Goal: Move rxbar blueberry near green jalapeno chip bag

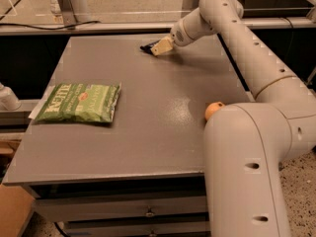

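The green jalapeno chip bag (79,102) lies flat at the left side of the grey table (148,137), with white lettering and a small orange mark. My gripper (157,47) is at the far middle of the table, well to the right of and beyond the bag. It is shut on the rxbar blueberry (146,47). Only the bar's dark end shows, sticking out to the left of the tan fingers (162,46), just above the table top.
An orange ball (214,109) sits at the table's right edge beside my arm's large white base link (247,167). A white object (7,98) stands off the table's left edge. A rail runs behind the table's far edge.
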You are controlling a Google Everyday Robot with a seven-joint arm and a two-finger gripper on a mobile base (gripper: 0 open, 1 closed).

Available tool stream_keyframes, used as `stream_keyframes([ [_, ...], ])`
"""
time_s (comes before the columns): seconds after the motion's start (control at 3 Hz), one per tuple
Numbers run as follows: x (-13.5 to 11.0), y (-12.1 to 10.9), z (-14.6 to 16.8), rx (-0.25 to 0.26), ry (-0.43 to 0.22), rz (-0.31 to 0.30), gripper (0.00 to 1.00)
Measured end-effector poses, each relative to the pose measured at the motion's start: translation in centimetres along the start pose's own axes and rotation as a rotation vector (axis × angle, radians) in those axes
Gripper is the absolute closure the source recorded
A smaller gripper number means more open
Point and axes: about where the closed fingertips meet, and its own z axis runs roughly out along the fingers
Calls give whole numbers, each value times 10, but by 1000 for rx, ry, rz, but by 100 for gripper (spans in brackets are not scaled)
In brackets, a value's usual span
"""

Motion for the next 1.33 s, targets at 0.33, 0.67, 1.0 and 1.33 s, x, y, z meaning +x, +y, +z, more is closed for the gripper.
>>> stream_keyframes([
  [0.33, 0, 0, 0, 0, 0, 0, 100],
  [0.67, -14, 13, -37, -2, -45, -52, 100],
  [1.0, -30, 57, -127, 32, -151, -160, 100],
  [1.33, -29, 57, -122, 28, -147, -158, 100],
])
